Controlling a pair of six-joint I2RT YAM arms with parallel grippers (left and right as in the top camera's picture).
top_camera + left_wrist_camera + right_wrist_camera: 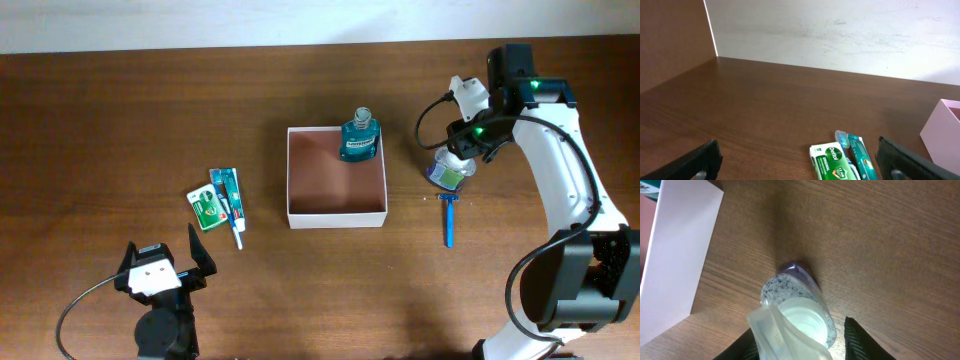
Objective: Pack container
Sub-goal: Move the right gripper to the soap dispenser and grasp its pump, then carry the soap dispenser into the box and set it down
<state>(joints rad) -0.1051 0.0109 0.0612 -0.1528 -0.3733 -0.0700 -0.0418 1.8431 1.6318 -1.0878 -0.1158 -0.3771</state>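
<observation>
The container, a square white box with a pinkish-brown inside, sits mid-table; its wall also shows in the right wrist view. A teal mouthwash bottle stands in its far right corner. Right of the box stands a small clear speckled bottle with a pump top. My right gripper straddles it, jaws partly open, with a gap showing at the right finger. My left gripper is wide open and empty near the front left edge.
A green Dettol soap pack, a teal toothpaste tube and a toothbrush lie left of the box, just ahead of my left gripper. A blue razor lies in front of the speckled bottle.
</observation>
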